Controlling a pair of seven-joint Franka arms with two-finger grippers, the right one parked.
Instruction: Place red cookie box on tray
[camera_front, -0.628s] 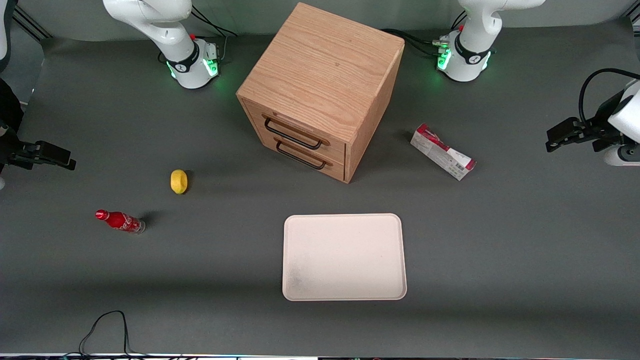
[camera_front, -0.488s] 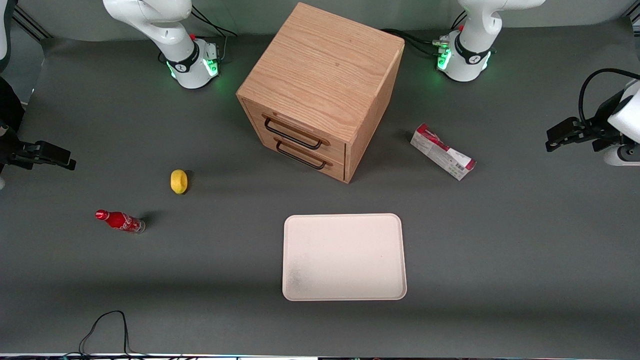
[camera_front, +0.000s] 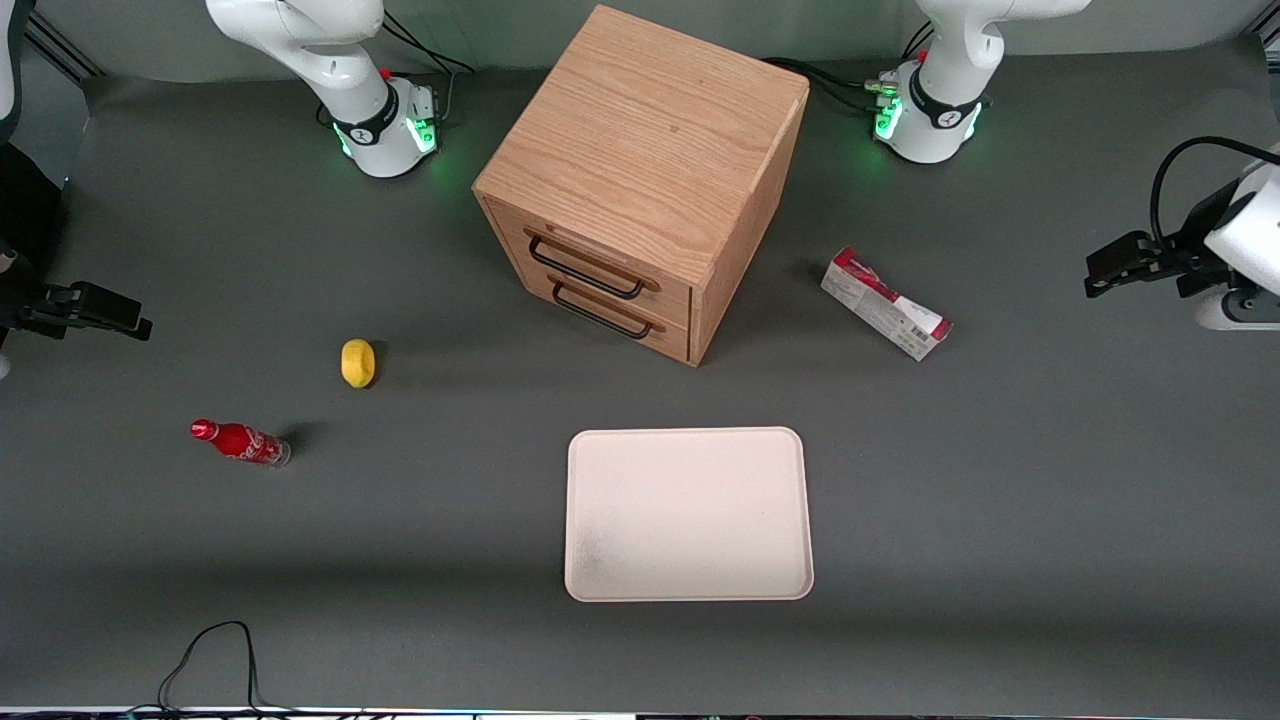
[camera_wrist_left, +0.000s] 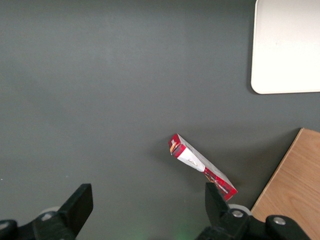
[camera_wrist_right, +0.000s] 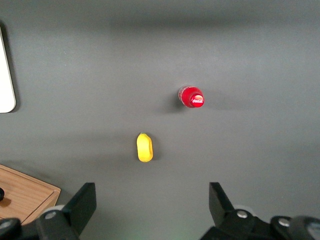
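The red cookie box (camera_front: 885, 303) lies flat on the grey table beside the wooden cabinet, toward the working arm's end; the left wrist view shows the red cookie box (camera_wrist_left: 201, 166) too. The cream-white tray (camera_front: 688, 514) sits nearer the front camera than the cabinet, and a corner of the tray (camera_wrist_left: 285, 50) shows in the left wrist view. My gripper (camera_front: 1108, 273) hangs high above the table at the working arm's end, well apart from the box. In the wrist view the gripper (camera_wrist_left: 148, 205) is open with nothing between its fingers.
A wooden drawer cabinet (camera_front: 640, 180) with two black handles stands mid-table, its drawers shut. Toward the parked arm's end lie a yellow lemon (camera_front: 357, 362) and a small red cola bottle (camera_front: 240, 442). A black cable (camera_front: 210, 655) loops at the front edge.
My gripper has shifted slightly toward the middle of the table and a little up in the front view. The box and tray have not moved.
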